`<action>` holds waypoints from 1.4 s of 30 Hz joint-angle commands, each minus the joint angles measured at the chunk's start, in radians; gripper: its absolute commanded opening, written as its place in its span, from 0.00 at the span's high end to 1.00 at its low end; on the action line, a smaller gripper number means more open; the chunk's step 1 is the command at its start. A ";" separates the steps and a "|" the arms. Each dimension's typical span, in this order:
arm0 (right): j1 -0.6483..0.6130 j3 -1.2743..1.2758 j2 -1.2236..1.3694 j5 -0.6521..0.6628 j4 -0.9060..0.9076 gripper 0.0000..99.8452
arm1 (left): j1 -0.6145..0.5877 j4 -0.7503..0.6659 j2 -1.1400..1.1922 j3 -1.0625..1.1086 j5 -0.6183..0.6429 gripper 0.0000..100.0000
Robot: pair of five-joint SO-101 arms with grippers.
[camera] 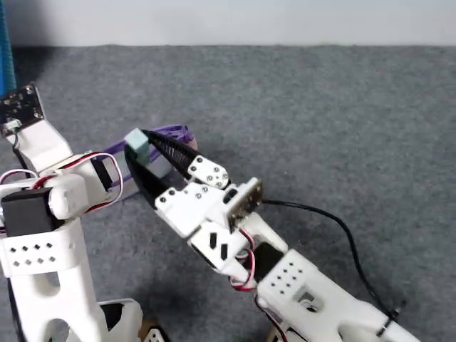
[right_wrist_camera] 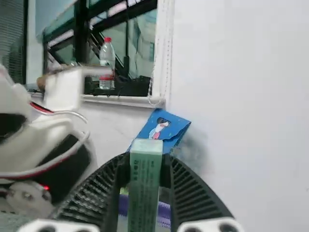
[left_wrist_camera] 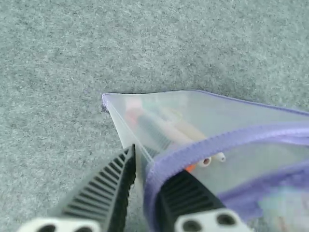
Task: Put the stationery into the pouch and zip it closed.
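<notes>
Down at the left wrist camera, the left claw (left_wrist_camera: 145, 193) is clenched on the pouch (left_wrist_camera: 231, 116). Its two black ribbed fingers (left_wrist_camera: 111, 188) pinch the purple zipper edge at one end, and the mouth of the pouch gapes open beside them. The pouch is a see-through one with purple trim, held up over the grey table (left_wrist_camera: 58, 58). Through its wall you can make out pens (left_wrist_camera: 188, 130) inside, with an orange patch and two small white tips near the opening.

The overhead camera hides those contents. There, just a strip of the pouch's purple edge (camera: 171, 132) peeks out behind the arms. The left arm (camera: 64, 192) stands at the near left, and the right arm comes in from the lower right.

Over to the right claw (camera: 142, 153). It is up above the pouch, gripping a pale green block (camera: 137, 146) at its tip. The right wrist camera gives the close look: the right claw (right_wrist_camera: 145, 162) has that block (right_wrist_camera: 145, 183) held upright between both fingers. It is a long rectangular piece with a lighter top end. The block is not in the pouch; it is in the air, clamped.

Behind it that camera shows a white wall (right_wrist_camera: 241, 96), a blue card (right_wrist_camera: 161, 128) and a bottle (right_wrist_camera: 107, 53) on a window ledge.
</notes>
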 commanded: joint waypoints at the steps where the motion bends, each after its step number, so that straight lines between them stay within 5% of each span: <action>1: 0.044 -0.072 0.076 0.014 -0.047 0.99 | 0.005 0.005 -0.002 -0.018 0.012 0.99; 15: 0.059 -0.133 0.234 0.021 -0.059 0.99 | 0.005 0.005 -0.002 -0.018 0.012 0.99; 24: 0.090 -0.133 0.217 0.138 0.137 0.71 | 0.005 0.005 -0.003 -0.018 0.012 0.99; 33: 0.145 -0.133 -0.047 0.133 0.467 0.72 | 0.005 0.005 -0.003 -0.018 0.012 0.99; 42: 0.360 -0.135 -0.298 -0.021 0.816 0.72 | 0.005 0.005 -0.003 -0.018 0.012 0.99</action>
